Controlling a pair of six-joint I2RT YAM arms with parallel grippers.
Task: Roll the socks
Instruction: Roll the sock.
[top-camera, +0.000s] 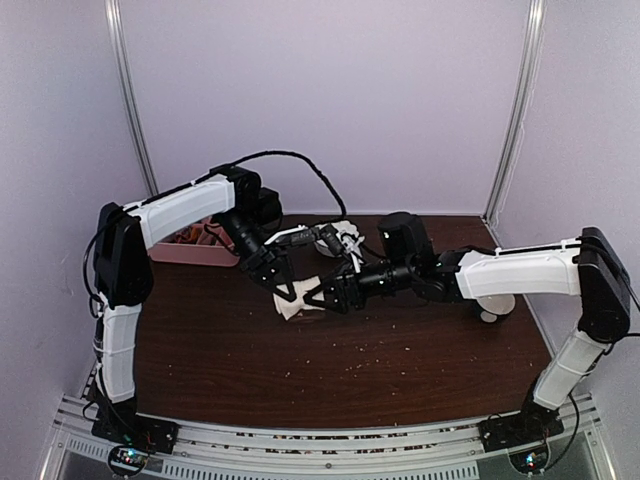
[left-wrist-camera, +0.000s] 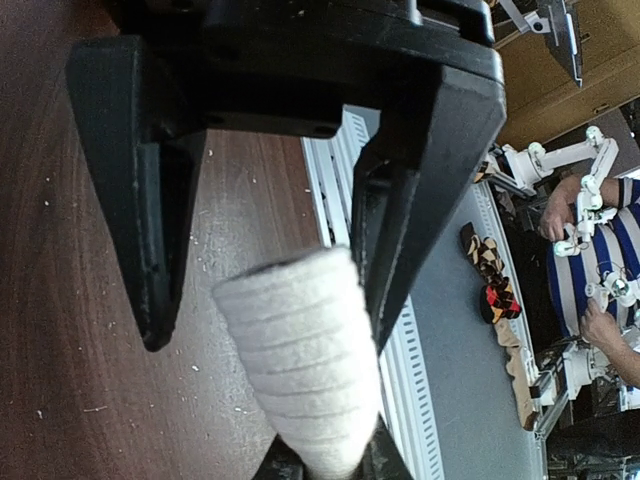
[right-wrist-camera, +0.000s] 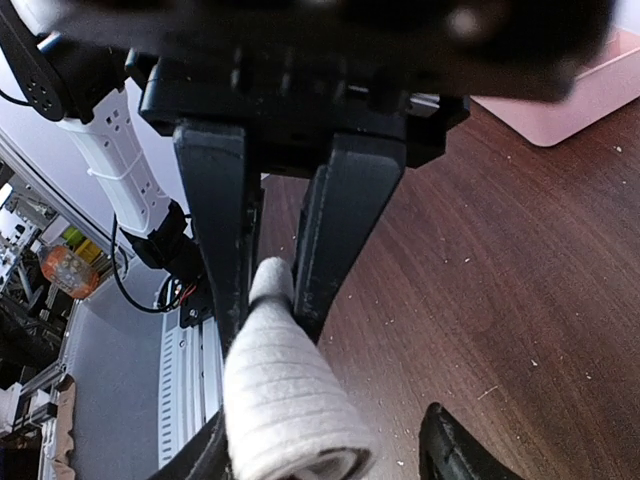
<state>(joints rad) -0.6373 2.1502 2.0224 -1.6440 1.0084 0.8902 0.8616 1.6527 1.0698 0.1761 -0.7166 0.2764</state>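
A: Where's the sock?

B: The cream ribbed fabric sock (top-camera: 298, 303), rolled into a cone, is over the middle of the dark brown wooden counter (top-camera: 400, 390). My right jaws are pinched on its narrow tip. My left jaws stand apart round the wide end, one finger (left-wrist-camera: 420, 230) touching it.

A: What worries you?

B: That tip grip looks thin, though my wrist view is too close to be sure. If I pull, the roll could slip free and unwind. Both sets of jaws also nearly touch, so a twist might knock them together.

A: Room?

B: Plenty toward the near metal rail (top-camera: 330, 445). The flat pink tray (top-camera: 195, 252) lies back left, the white bowl (top-camera: 496, 305) under my right arm (top-camera: 520, 272), both well apart from the sock.
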